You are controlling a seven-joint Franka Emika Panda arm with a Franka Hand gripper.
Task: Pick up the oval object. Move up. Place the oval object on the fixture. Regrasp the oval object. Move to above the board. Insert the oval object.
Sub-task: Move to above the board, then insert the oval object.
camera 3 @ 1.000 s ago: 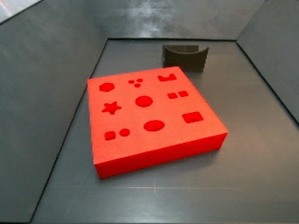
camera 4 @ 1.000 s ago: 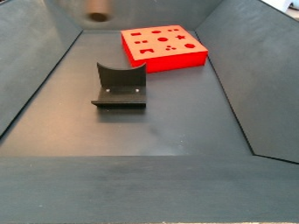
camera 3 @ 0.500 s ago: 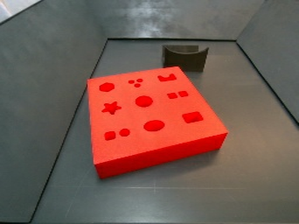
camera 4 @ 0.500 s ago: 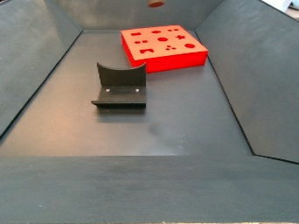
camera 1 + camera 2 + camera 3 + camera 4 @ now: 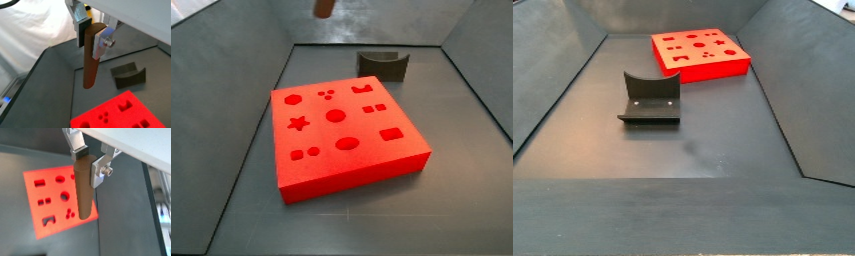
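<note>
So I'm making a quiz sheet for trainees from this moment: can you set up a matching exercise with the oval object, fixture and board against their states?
Things:
1. oval object
2. fixture
3. board

States:
A. lying flat on the floor, holes empty
B. held high in the jaws of the gripper, hanging downward
C. standing on the floor with nothing on it

Pairs: 1-B, 2-C, 3-A

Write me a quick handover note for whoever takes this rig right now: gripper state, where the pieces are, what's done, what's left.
Gripper: shut on the oval object, held high; the peg hangs down from the fingers in both wrist views. In a side view only the peg's tip shows at the top edge.
Board: flat on the floor, holes empty.
Fixture: empty, standing apart from the board.
Done: peg is in hand, off the fixture.
Left: centre over the board's oval hole, lower, insert.
</note>
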